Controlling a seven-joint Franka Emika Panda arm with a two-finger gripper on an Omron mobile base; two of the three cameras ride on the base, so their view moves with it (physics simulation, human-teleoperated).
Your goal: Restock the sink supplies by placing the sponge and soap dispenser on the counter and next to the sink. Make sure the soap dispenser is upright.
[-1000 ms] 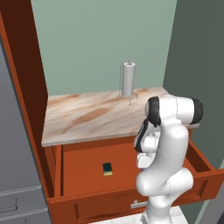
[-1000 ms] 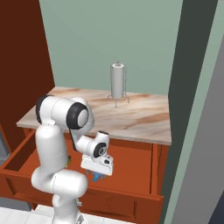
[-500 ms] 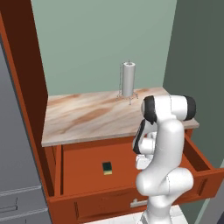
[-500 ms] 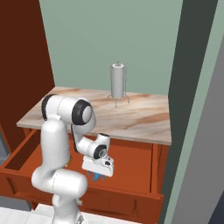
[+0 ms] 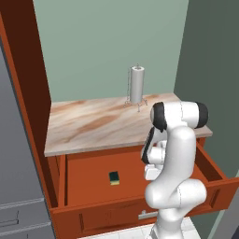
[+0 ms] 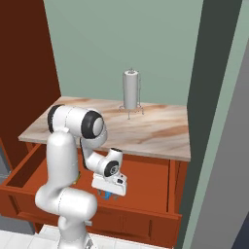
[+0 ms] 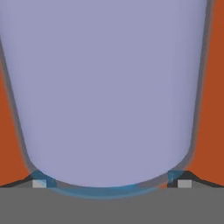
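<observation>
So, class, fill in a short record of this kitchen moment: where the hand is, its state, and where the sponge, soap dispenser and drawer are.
hand: low inside the drawer, jaws wide open
soap dispenser: lavender body between the open fingers, on the drawer floor
sponge: on the drawer floor, apart from the hand
drawer: pulled open under the counter
grey cylinder on wire stand: upright at the counter's back

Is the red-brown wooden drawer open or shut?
Open: the red-brown wooden drawer is pulled out under the marbled counter, with the yellow-green sponge on its floor.
</observation>
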